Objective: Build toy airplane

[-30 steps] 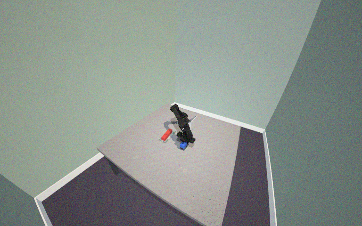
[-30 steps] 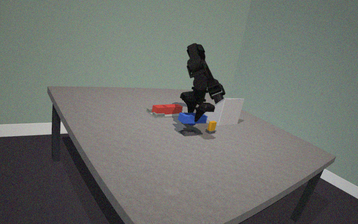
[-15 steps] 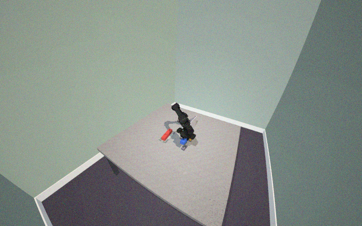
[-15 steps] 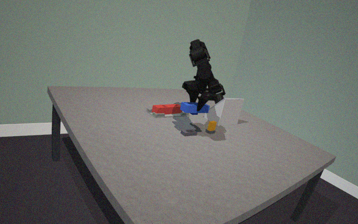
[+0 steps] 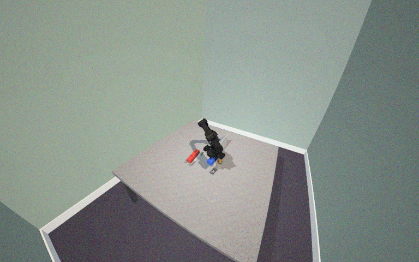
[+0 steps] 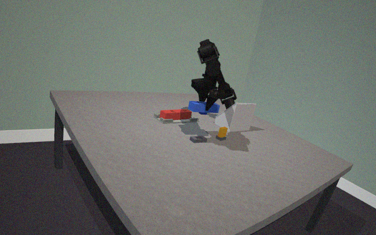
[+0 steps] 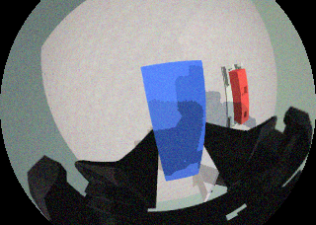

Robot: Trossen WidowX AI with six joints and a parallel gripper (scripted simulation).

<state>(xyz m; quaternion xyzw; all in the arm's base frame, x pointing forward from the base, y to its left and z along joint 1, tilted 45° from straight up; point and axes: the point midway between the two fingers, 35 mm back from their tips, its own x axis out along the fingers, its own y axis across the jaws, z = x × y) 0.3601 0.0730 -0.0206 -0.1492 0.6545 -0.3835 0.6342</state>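
Looks like one of three done: red fuselage (image 5: 192,156) (image 6: 175,114) (image 7: 240,96) in cradle (image 5: 189,163) (image 6: 166,120) (image 7: 228,120), centre-left in exterior view. Jaws clamped on blue wing (image 5: 210,161) (image 6: 196,106) (image 7: 175,116); wing and orange fin (image 5: 220,161) (image 6: 222,132) remain.

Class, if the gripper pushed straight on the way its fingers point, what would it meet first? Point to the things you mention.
Past the blue wing it holds, the gripper (image 6: 204,105) (image 7: 176,128) would probably meet the tabletop (image 6: 166,174) (image 5: 225,201) (image 7: 114,62); depth is uncertain.

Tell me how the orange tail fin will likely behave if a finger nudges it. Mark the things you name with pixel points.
The orange tail fin (image 5: 220,161) (image 6: 222,132) would probably tip fairly easily if nudged high, being small and standing upright. Its flat, straight-edged sides suggest it's stiff and unlikely to roll. The dark holder (image 6: 221,138) under it may steady its foot somewhat.
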